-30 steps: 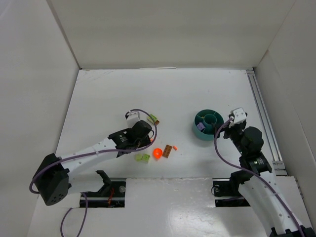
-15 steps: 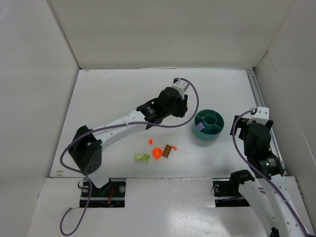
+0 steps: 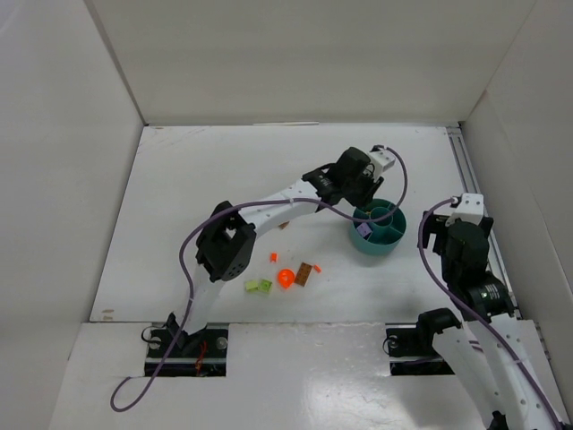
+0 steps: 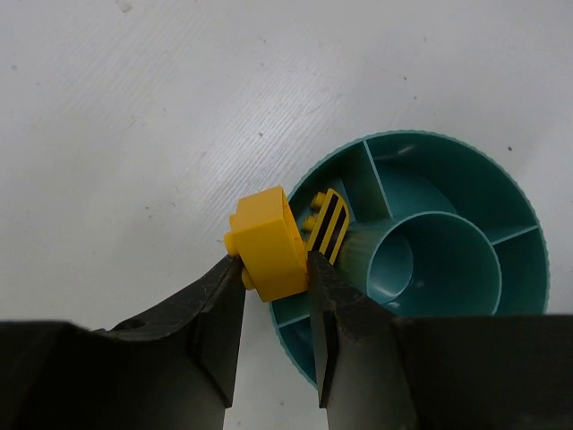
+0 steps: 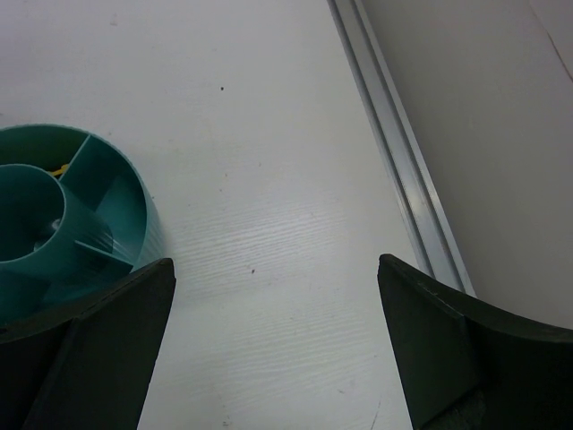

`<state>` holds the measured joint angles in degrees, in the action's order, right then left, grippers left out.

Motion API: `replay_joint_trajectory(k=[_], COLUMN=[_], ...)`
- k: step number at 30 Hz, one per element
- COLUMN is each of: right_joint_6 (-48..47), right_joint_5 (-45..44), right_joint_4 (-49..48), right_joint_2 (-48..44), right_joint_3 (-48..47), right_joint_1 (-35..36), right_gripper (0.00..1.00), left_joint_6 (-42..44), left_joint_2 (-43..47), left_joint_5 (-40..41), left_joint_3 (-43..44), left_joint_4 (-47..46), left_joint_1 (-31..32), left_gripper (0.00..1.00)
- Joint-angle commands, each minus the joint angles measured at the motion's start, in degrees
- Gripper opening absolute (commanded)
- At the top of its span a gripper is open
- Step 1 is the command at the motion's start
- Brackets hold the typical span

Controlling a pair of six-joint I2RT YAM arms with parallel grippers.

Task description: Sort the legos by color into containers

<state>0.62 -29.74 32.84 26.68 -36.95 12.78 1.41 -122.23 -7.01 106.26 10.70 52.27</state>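
Lego first: your yellow brick is pinched between the jaws of the left gripper, over the rim of the teal bowl. Just past it, a yellow piece with black stripes lies in one outer compartment. From above you can see a purple piece in another. Your right gripper hangs just beside the bowl, jaws wide apart and holding nothing. Loose on the table, well apart from the bowl, lie lime green bricks, a round orange piece, a brown brick and a small orange bit.
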Motion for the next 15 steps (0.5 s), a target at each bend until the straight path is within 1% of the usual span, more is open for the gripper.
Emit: replay_joint_trajectory(k=[1,4,9,11,15], right_joint_6=[-1.68,-1.68,-2.20,-2.20,-2.20], right_joint_5=[1.52,1.52,2.05,2.05,2.05], right_joint_4=[-3.30,-3.31,-3.31,-3.31,-3.31], right_joint_2=[1.18,2.85,3.38,3.38,3.38], right_joint_3=[-1.46,-1.46,-1.46,-1.46,-1.46], right_joint_1=[0.23,0.23,0.23,0.23,0.23], right_gripper=[0.99,0.99,0.99,0.99,0.99], left_joint_6=[2.02,1.49,0.96,0.96,0.96], left_joint_2=[-0.02,0.06,2.26,2.97,2.97], left_joint_5=[-1.96,-1.96,-1.96,-1.96,-0.65], left_joint_3=[4.13,3.52,-0.86,-1.93,-1.93], left_joint_4=[3.19,3.89,3.28,2.57,2.57], left_joint_1=[0.46,0.46,0.46,0.99,0.99], left_gripper=[0.21,0.21,0.21,0.23,0.30])
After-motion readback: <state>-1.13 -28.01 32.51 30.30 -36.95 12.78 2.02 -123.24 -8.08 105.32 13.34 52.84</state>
